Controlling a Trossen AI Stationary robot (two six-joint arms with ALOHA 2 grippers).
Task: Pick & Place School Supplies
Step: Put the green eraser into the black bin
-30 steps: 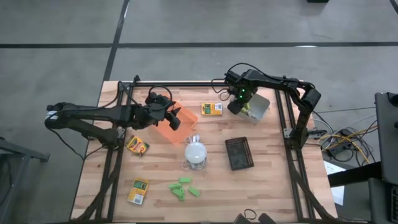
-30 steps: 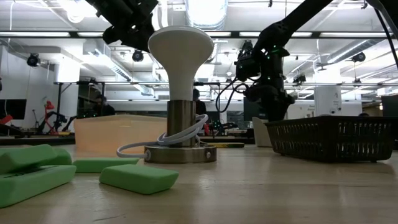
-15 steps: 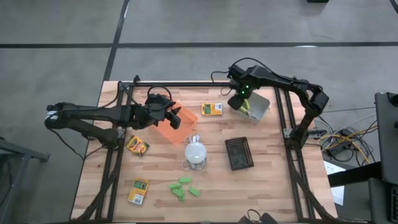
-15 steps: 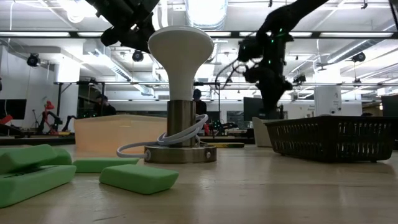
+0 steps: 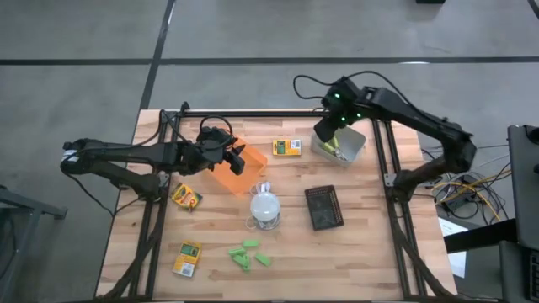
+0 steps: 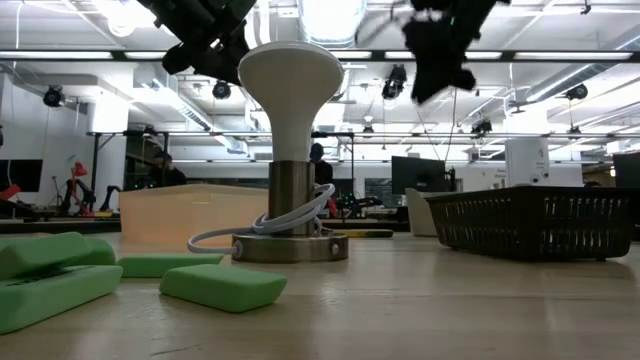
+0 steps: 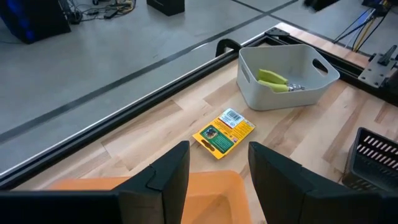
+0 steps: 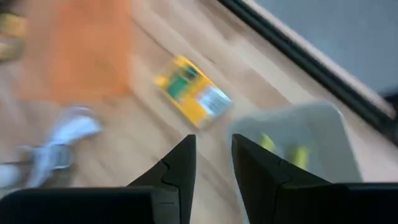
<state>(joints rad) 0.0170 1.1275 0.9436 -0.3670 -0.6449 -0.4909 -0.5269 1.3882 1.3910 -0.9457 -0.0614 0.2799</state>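
Three yellow-and-green boxes lie flat on the table: one (image 5: 286, 148) between the orange tray (image 5: 226, 174) and the grey bin (image 5: 342, 145), one (image 5: 185, 196) to the left, one (image 5: 187, 258) near the front. Green chunks (image 5: 250, 254) lie in a heap near the front. A tool with yellow-green handles (image 7: 273, 78) lies inside the grey bin (image 7: 286, 74). My left gripper (image 7: 217, 180) hangs open and empty above the orange tray's far edge (image 7: 205, 186). My right gripper (image 8: 213, 168) is open and empty, high above the table beside the grey bin (image 8: 298, 143).
A white domed lamp (image 5: 265, 206) with a coiled cord stands mid-table. A black mesh tray (image 5: 323, 207) sits to its right. A black frame rail runs along the table's far edge (image 7: 186, 68). The lamp (image 6: 290, 80) blocks much of the low view.
My right gripper has risen well above the grey bin and drifted slightly toward the table's far right, with its arm swinging outward. The left arm has kept still, and nothing on the table has moved.
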